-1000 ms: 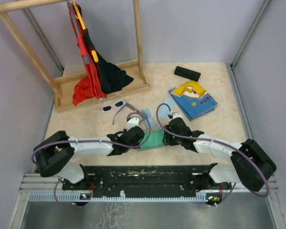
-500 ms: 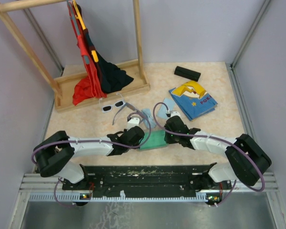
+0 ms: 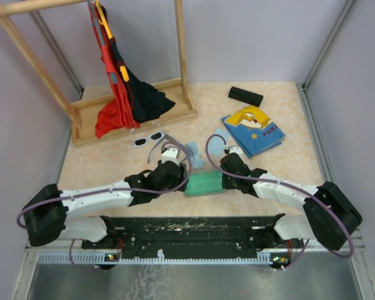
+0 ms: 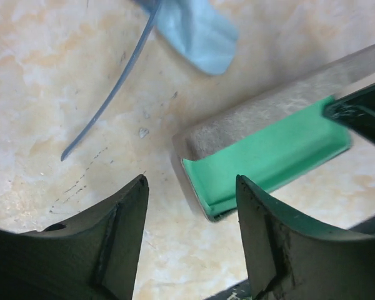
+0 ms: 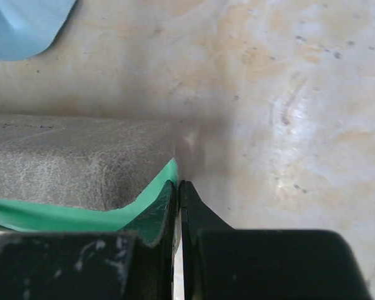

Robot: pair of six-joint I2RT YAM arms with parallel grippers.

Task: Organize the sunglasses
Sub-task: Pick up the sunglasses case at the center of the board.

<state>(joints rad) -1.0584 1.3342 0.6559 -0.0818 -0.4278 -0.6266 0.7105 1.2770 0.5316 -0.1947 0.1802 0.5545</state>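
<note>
Beige table, left gripper jaws apart near green-lined case, right gripper closed against its edge

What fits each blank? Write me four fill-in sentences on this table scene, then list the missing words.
1. The open grey oblong case is lined in ___.
2. The left gripper has its jaws ___, with nothing between them.
3. The right gripper, at the case's edge, has its jaws ___.
4. The small dark-lensed sunglasses have a thick plastic frame coloured ___.

Missing words: green; open; shut; white.
</note>
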